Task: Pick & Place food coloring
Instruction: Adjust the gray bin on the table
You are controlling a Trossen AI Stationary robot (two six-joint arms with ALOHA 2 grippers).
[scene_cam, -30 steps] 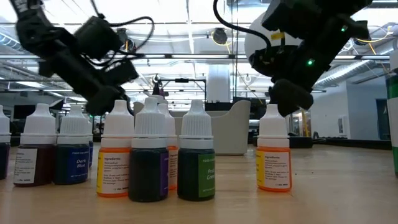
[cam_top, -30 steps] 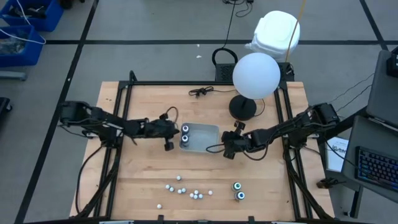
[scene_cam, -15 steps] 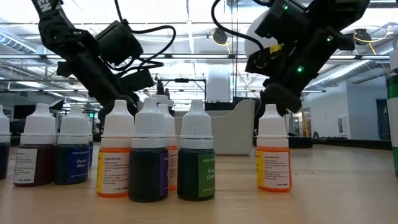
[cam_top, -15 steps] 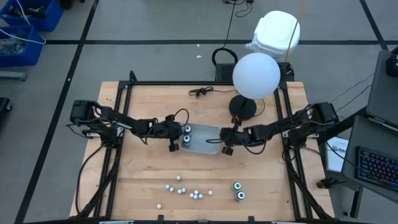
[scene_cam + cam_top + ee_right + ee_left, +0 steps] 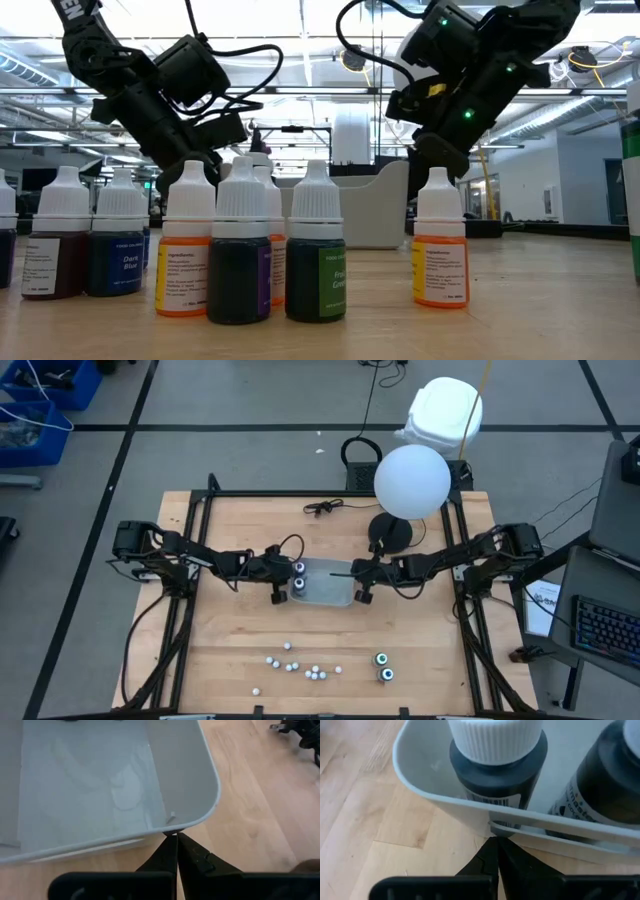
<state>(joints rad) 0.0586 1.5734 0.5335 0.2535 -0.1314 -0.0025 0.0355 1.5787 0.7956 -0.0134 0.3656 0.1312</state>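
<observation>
A: Status, left side?
B: Left gripper (image 5: 283, 577) sits at the grey tray's (image 5: 325, 595) left rim, fingers pressed together, tips touching the wall. Two dark food coloring bottles (image 5: 298, 575) stand inside that end.
A: Right side?
B: Right gripper (image 5: 356, 578) meets the tray's right rim, fingers likewise closed. Tiny white-capped bottles (image 5: 300, 665) and two teal-topped bottles (image 5: 384, 666) remain near the front edge.

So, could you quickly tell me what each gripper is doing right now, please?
Left gripper: shut, empty, tips at the tray rim beside two bottles.
Right gripper: shut, empty, at the tray's opposite rim.
</observation>
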